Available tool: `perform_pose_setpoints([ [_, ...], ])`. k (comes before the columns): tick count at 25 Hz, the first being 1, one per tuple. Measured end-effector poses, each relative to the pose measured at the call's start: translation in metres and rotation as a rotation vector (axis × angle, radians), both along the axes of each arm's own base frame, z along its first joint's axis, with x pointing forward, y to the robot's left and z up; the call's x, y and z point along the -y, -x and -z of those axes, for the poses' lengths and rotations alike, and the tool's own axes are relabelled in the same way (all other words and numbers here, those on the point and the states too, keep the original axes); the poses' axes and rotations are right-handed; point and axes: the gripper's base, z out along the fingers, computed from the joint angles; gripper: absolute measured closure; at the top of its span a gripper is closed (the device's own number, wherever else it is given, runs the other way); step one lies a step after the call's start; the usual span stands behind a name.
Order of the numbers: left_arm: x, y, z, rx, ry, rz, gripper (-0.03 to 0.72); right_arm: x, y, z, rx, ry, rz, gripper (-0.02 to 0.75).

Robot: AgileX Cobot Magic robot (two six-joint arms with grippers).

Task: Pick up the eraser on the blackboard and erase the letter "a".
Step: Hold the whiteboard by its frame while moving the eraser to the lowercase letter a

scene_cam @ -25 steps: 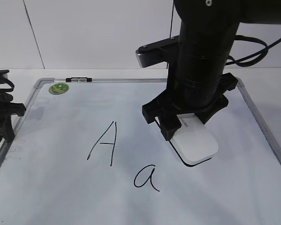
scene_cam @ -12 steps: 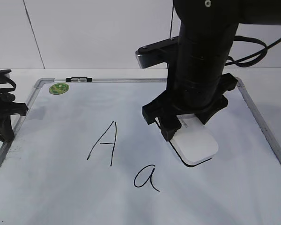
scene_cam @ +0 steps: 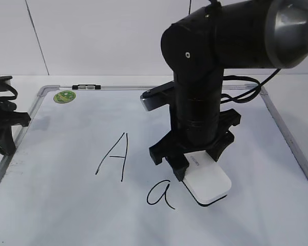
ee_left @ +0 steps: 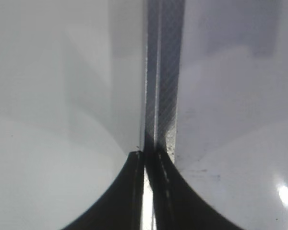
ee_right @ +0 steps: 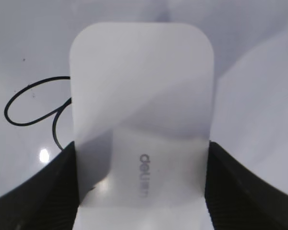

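Observation:
The blackboard (scene_cam: 66, 215) is a white dry-erase board with a silver frame. My right gripper (scene_cam: 195, 164) is shut on the white eraser (scene_cam: 209, 186), which is held above the board just right of the letter "a" (scene_cam: 160, 195). In the right wrist view the eraser (ee_right: 141, 110) fills the middle between both fingers, with the "a" (ee_right: 36, 108) at its left edge, partly hidden. My left gripper (scene_cam: 2, 123) is at the board's left edge; in the left wrist view it (ee_left: 149, 158) is shut and empty above the frame (ee_left: 165, 72).
A capital "A" (scene_cam: 113, 156) is drawn left of the "a". A round green sticker (scene_cam: 64, 96) and small clips (scene_cam: 86, 87) are at the board's top left. A white wall stands behind the table.
My right gripper has moved down with the eraser, toward the board just beside the "a". The left gripper has barely moved.

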Motion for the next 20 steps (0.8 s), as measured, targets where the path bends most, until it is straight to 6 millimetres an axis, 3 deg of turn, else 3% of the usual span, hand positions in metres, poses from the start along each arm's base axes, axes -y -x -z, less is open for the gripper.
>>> perform_pose_setpoints([
  [20, 0.000, 0.000, 0.000, 0.000, 0.000, 0.001, 0.674, -0.011, -0.010, 0.032, -0.007, -0.022, -0.010, 0.188],
])
